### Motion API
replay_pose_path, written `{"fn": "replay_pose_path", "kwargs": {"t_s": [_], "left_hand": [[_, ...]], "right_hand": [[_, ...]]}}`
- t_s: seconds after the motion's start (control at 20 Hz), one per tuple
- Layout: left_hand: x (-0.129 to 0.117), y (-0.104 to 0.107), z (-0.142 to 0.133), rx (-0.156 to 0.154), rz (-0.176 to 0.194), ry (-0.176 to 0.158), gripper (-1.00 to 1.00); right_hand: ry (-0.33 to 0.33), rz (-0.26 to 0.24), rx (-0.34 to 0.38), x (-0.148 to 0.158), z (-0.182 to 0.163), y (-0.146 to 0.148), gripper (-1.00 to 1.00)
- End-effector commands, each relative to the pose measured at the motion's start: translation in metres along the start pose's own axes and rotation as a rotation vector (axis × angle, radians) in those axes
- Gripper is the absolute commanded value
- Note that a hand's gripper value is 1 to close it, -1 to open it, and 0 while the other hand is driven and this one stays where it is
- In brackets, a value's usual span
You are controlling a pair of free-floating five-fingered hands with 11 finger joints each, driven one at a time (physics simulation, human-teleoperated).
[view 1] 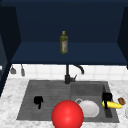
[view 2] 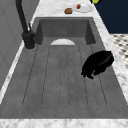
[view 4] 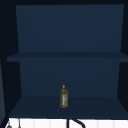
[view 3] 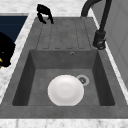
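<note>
My right hand [view 1: 107, 97] hovers at the sink's right rim with its fingers curled round a yellow banana [view 1: 113, 104]. From the right side, this hand [view 3: 5, 51] sits at the left edge, a sliver of the banana [view 3: 0, 60] under it. My left hand [view 1: 38, 100] hangs over the ribbed drainboard [view 1: 47, 95], fingers drooping loosely and holding nothing; it also appears in the side views [view 2: 98, 63] [view 3: 44, 11]. A white plate [view 1: 89, 108] [view 3: 65, 90] lies in the basin.
A big red ball [view 1: 67, 114] shows low in the front view. The black faucet [view 1: 67, 75] rises behind the sink. An olive-oil bottle [view 1: 63, 42] [view 4: 64, 96] stands on the cabinet shelf. A brown item [view 1: 121, 100] [view 2: 68, 10] and a small plate [view 2: 83, 8] rest on the right counter.
</note>
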Motion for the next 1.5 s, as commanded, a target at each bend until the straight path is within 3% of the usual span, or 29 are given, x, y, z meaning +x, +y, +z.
{"fn": "replay_pose_path", "kwargs": {"t_s": [0.0,0.5,0.8,1.0,1.2,1.45], "left_hand": [[0.000,0.000,0.000,0.000,0.000,0.000,0.00],[0.000,0.000,0.000,0.000,0.000,0.000,0.00],[0.000,0.000,0.000,0.000,0.000,0.000,0.00],[0.000,0.000,0.000,0.000,0.000,0.000,0.00],[0.000,0.000,0.000,0.000,0.000,0.000,0.00],[0.000,0.000,0.000,0.000,0.000,0.000,0.00]], "right_hand": [[-0.016,-0.010,-0.055,0.027,0.002,-0.001,1.00],[-0.028,-0.027,-0.081,0.100,-0.002,0.016,1.00],[-0.072,-0.046,-0.100,0.136,-0.021,0.037,1.00],[-0.110,-0.035,-0.099,0.154,-0.044,0.056,1.00],[-0.151,0.024,-0.079,0.164,-0.077,0.078,1.00],[-0.219,0.029,-0.079,0.173,-0.114,0.104,1.00]]}}
